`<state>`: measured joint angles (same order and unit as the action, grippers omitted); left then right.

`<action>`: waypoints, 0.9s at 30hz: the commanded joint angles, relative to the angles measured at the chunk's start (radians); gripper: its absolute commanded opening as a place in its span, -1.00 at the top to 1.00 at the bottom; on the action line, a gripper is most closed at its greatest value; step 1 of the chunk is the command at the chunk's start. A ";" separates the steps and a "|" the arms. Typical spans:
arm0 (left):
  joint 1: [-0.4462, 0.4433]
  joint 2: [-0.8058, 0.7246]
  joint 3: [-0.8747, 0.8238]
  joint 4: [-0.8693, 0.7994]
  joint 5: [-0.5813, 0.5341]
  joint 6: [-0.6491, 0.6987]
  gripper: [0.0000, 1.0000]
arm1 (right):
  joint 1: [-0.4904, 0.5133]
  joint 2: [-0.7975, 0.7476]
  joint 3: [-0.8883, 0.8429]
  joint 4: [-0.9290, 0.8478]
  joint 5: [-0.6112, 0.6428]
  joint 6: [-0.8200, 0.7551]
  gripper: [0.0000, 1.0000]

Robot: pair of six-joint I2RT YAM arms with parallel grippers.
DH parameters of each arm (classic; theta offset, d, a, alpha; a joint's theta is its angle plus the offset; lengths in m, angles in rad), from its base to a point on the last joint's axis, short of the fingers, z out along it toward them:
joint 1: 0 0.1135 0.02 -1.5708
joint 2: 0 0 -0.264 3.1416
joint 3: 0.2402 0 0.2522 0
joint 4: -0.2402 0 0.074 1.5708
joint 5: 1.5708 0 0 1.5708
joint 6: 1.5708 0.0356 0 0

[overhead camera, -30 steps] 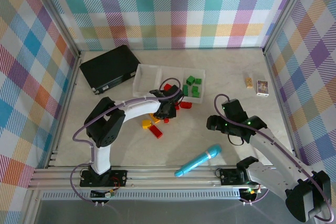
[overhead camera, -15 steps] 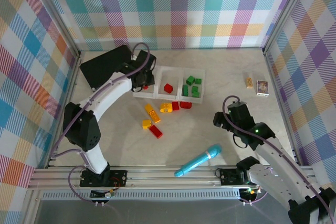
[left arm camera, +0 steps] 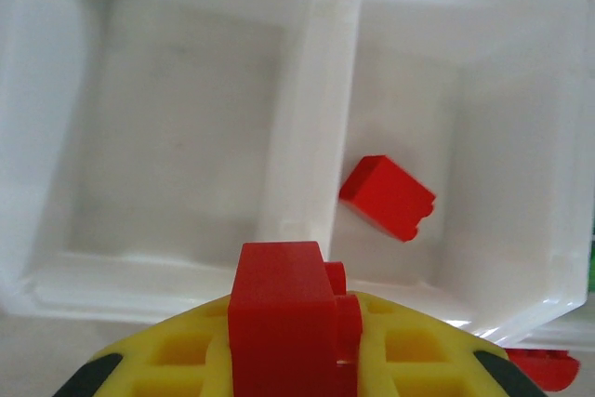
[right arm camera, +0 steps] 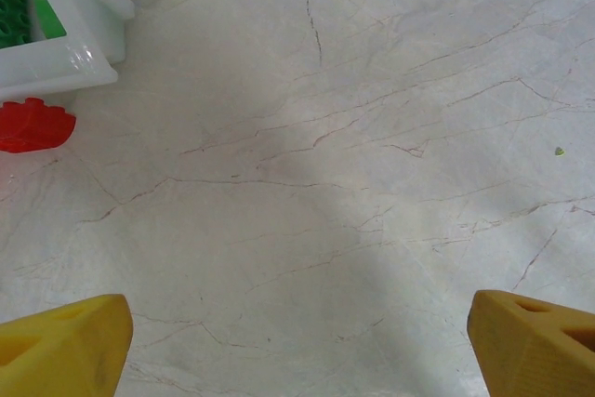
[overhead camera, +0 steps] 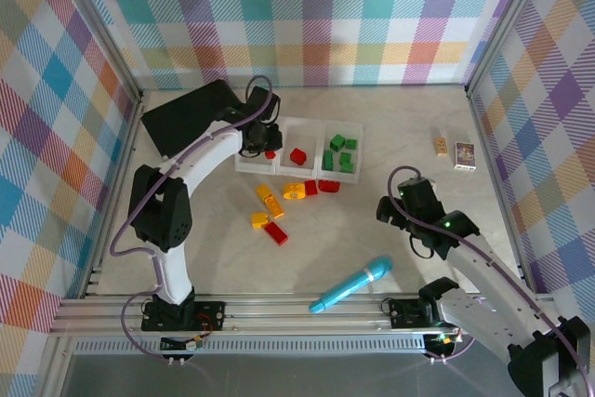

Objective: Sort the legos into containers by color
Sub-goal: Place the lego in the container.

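The left gripper (overhead camera: 264,144) is squeezed tight on a red brick (left arm camera: 282,309), pinching its studded top and its bottom. The brick looks light, hard and a bit slippery, so the flat sides would be the best place to hold. It hangs over the white tray (left arm camera: 307,90), at the wall between the left box and the middle box, where another red brick (left arm camera: 388,197) lies. The right gripper (right arm camera: 297,341) is wide open and holds nothing, over the table (right arm camera: 325,137) to the right.
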<state>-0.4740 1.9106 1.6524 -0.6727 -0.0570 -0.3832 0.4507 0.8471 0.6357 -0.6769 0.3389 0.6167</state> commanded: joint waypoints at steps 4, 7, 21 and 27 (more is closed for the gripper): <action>-0.035 0.109 0.162 0.015 0.078 0.025 0.87 | -0.009 0.045 0.014 0.019 -0.022 -0.010 -0.87; -0.045 0.162 0.235 0.002 0.091 0.031 0.85 | -0.009 0.050 0.011 0.025 -0.025 -0.009 -0.87; -0.068 0.344 0.405 0.028 0.065 0.047 0.41 | -0.012 0.042 0.005 0.007 -0.018 -0.014 -0.88; -0.075 0.341 0.418 0.045 0.064 0.082 -0.04 | -0.012 0.005 -0.006 -0.015 -0.018 -0.005 -0.88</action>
<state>-0.5404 2.2650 2.0285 -0.6495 0.0143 -0.3309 0.4442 0.8791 0.6357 -0.6743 0.3214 0.6140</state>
